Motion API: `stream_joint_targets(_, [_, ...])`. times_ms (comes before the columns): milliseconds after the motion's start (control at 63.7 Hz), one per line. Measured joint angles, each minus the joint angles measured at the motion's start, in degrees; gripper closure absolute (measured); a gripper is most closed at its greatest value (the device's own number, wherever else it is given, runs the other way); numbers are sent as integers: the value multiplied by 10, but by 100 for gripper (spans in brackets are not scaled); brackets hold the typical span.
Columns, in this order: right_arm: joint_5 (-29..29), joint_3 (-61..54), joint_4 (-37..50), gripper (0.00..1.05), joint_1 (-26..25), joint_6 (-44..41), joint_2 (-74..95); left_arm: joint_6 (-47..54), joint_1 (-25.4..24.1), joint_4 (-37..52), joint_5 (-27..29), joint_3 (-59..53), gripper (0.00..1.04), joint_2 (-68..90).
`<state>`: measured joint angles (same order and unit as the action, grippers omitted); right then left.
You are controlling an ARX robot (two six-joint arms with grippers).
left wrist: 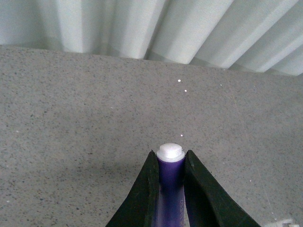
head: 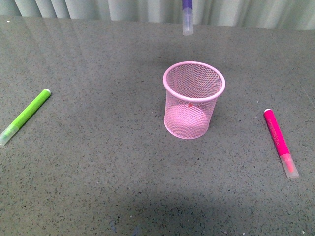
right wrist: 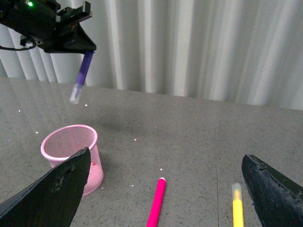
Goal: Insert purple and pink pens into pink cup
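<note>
The pink cup point(head: 193, 100) stands upright mid-table and looks empty; it shows too in the right wrist view point(right wrist: 72, 156). Above and slightly behind it hangs the purple pen point(head: 187, 18), clear cap down, with only its lower part in the front view. My left gripper point(left wrist: 171, 158) is shut on the purple pen point(left wrist: 170, 179), its body between the fingers. The right wrist view shows that gripper point(right wrist: 84, 47) holding the purple pen point(right wrist: 82, 78) high over the table. The pink pen point(head: 280, 142) lies flat to the cup's right. My right gripper point(right wrist: 163, 189) is open and out of the front view.
A lime green marker point(head: 25, 116) lies flat at the table's left. A yellow marker point(right wrist: 237, 208) lies beside the pink pen in the right wrist view. White curtains hang behind the grey speckled table point(head: 98, 162).
</note>
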<state>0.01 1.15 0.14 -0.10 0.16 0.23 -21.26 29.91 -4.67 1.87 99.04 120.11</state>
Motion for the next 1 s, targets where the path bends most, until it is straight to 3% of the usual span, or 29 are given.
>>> stream_joint_targets(1005, [0, 0, 0, 7, 0, 0, 0, -21, 52, 82, 4, -153, 97, -38])
